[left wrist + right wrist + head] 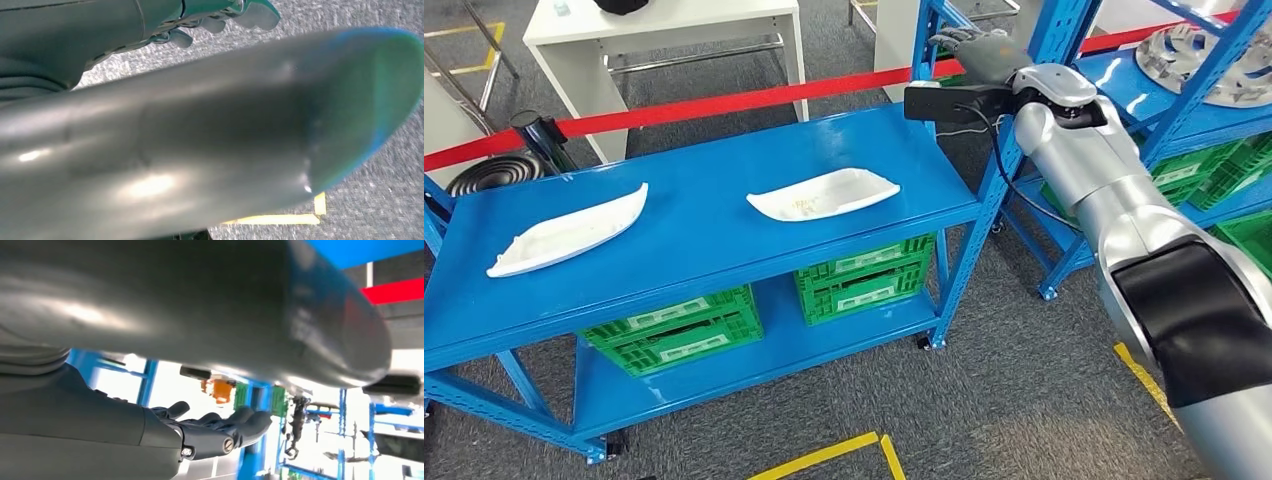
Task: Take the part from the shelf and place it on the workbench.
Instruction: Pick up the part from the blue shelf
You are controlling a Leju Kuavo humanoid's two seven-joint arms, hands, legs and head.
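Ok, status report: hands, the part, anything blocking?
Right hand open, raised near shelf post. Left hand holds nothing. Silver part on shelf. No obstruction seen.

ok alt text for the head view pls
The robot's silver right arm reaches up, its right hand with fingers apart by a blue shelf post. Below lie two white moulded plastic parts on a blue metal workbench, green crates beneath.

Blue workbench (684, 250) carries two white parts (572, 228) (824, 193) (well apart).
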